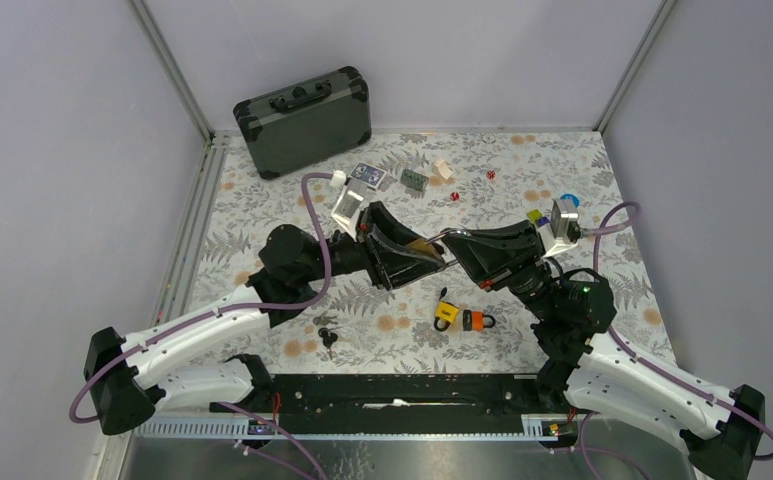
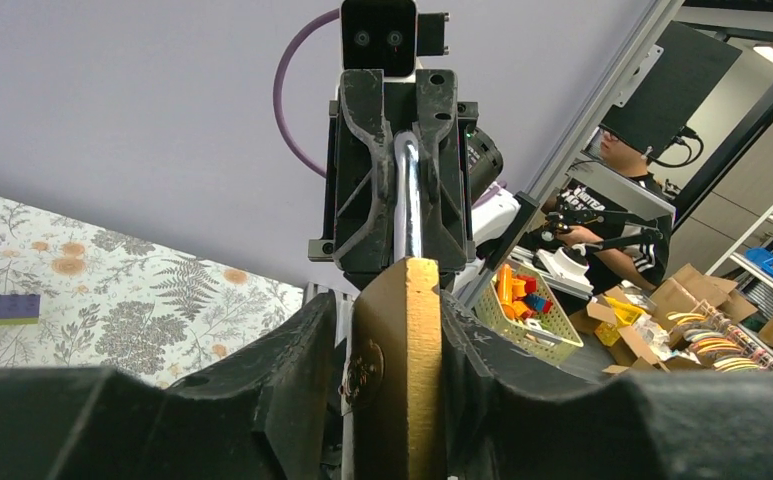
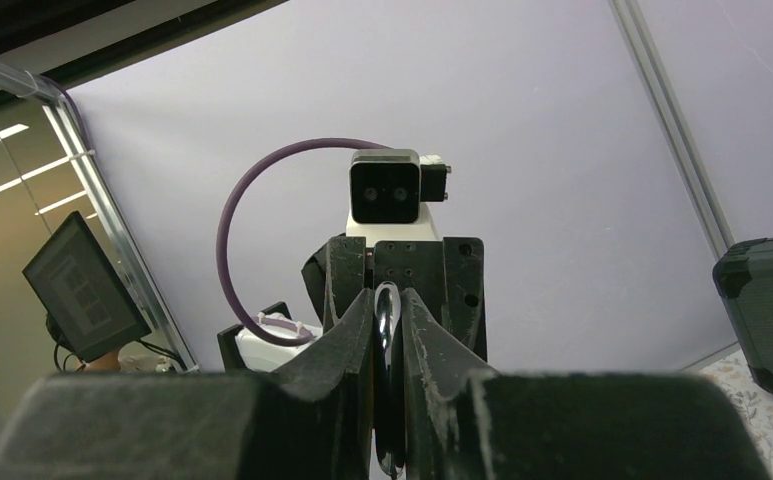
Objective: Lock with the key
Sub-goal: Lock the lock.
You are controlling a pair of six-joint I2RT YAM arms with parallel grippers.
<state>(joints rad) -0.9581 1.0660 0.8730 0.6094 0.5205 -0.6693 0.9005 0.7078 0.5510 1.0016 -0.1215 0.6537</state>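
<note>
Preparation, I judge: the left gripper is clamped on the body of the brass padlock, which hangs in the air over the middle of the floral surface; the right gripper is pinched tight on its shackle. Next, one hand must let go to fetch the keys near the near edge; a grey case leans at the far left corner.

There are three padlocks: one brass padlock raised at mid-table, and a yellow padlock and an orange padlock lying side by side nearer. Two bunches of keys lie at the near left, and one dark case stands at the far left. Two red dice sit far, right of centre.
</note>
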